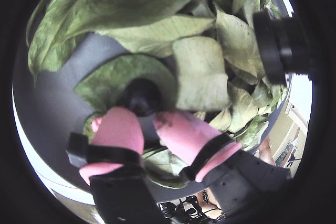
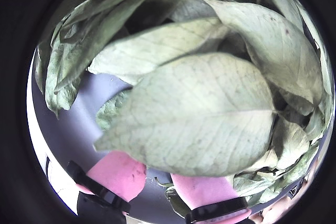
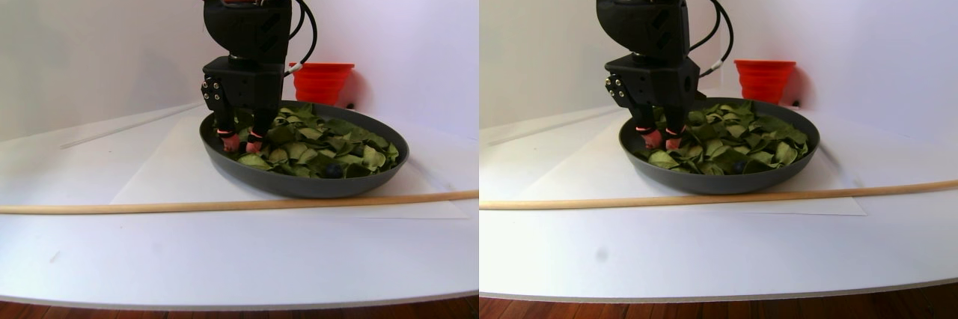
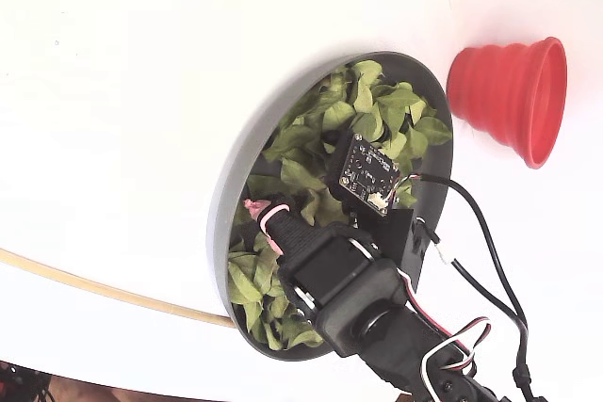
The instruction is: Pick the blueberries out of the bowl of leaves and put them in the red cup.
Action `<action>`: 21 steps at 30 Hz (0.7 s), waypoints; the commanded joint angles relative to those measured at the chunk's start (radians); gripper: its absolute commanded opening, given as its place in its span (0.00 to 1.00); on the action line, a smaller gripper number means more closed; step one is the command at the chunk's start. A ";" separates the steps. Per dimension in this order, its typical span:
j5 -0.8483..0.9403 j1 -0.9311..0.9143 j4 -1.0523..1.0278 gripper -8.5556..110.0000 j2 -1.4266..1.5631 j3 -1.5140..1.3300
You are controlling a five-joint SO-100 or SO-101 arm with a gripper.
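Note:
The dark grey bowl (image 3: 299, 184) (image 4: 224, 204) holds many green leaves (image 3: 322, 143) (image 4: 363, 115). My gripper (image 3: 243, 141) (image 4: 262, 218) reaches down into the bowl's left side in the stereo pair view. Its pink fingertips (image 1: 118, 127) stand slightly apart, open. In a wrist view one dark blueberry (image 1: 140, 97) lies on a leaf right at the tips of the gripper (image 1: 147, 115), partly in the gap. In another wrist view a big leaf (image 2: 199, 114) hides the berry. A second blueberry (image 3: 334, 171) shows near the bowl's front. The red cup (image 3: 322, 83) (image 4: 513, 96) stands behind the bowl.
A thin wooden stick (image 3: 224, 204) (image 4: 94, 287) lies across the white table in front of the bowl. A white sheet (image 3: 172, 169) lies under the bowl. A small camera module (image 4: 367, 176) rides on the gripper, with cables trailing behind.

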State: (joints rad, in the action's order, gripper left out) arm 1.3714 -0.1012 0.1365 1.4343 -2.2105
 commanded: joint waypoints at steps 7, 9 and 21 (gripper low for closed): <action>0.002 -0.017 -0.031 0.14 0.146 0.012; 0.002 -0.017 -0.037 0.14 0.153 0.014; 0.003 -0.012 -0.087 0.14 0.225 0.009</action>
State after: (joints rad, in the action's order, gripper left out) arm 1.3714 -0.1012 0.0522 1.5524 -2.2105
